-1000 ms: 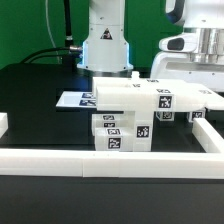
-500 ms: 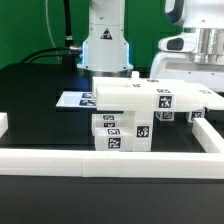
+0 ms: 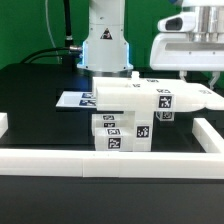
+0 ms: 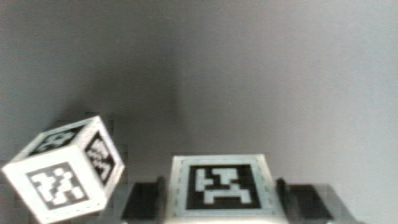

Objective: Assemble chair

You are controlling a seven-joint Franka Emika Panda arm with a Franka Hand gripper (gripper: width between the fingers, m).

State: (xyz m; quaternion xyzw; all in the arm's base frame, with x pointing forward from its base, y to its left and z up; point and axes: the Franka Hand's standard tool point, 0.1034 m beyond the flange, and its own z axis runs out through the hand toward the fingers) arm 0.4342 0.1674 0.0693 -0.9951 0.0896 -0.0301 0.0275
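— Where's the chair (image 3: 128, 115)?
— On the table (image 3: 35, 88), just behind the front border rail (image 3: 110, 160).
— And the marker board (image 3: 72, 100)?
— Flat behind the chair, toward the exterior view's left, before the arm's base (image 3: 105, 50).

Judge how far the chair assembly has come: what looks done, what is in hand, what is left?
Done: the chair stands as a stack of tagged blocks with a slab on top. In hand: the gripper hangs over its end at the exterior view's right; it grips a small tagged part. Left: the wrist view shows a tilted cube-ended piece beside a tagged part, seemingly not yet joined.
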